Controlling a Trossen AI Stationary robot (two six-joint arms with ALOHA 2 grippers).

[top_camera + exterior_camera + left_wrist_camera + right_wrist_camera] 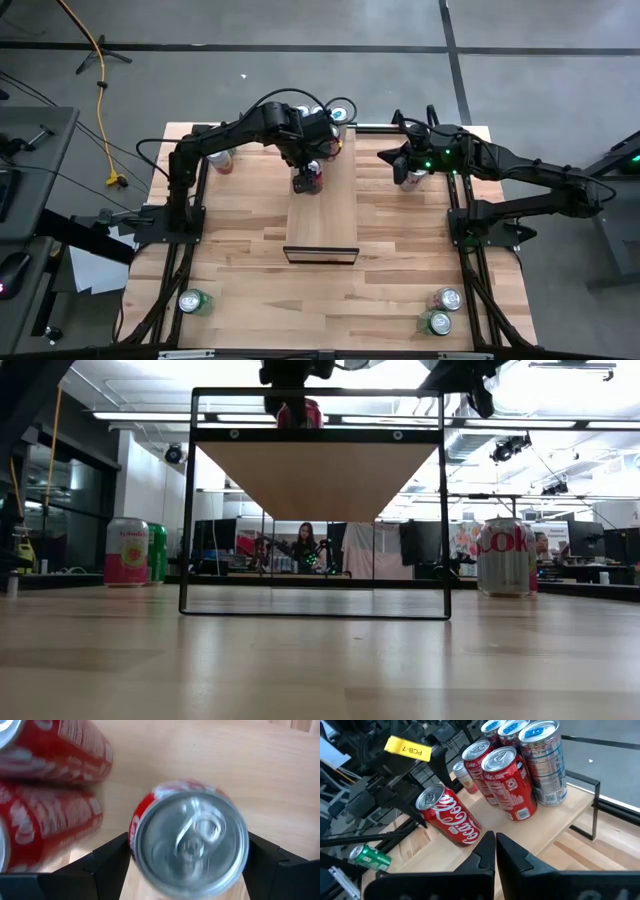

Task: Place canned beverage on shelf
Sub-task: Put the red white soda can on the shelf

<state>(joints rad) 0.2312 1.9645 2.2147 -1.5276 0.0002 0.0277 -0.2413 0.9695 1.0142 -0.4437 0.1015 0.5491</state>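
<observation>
The shelf (335, 215) is a pale wood panel raised on a thin dark frame (187, 500). Several cans (520, 765) stand at its far end. In front of them a red cola can (190, 840) rests by its base on the shelf top and looks tilted in the right wrist view (449, 819). My left gripper (187, 867) holds this can from above, one finger on each side of it. My right gripper (495, 845) hangs shut in the air to the right of the shelf (392, 160), holding nothing. My left gripper holds the red can from above, pointing down, with a finger (107, 867) beside each side of the can's upper wall (134, 827). The fingers touch the wall. The can's base is on the shelf.
A pink can (126, 550) and a green can (157, 552) stand on the table left of the shelf, and a silver cola can (503, 555) stands to its right. More green cans (195, 302) (440, 310) sit near the table's front corners.
</observation>
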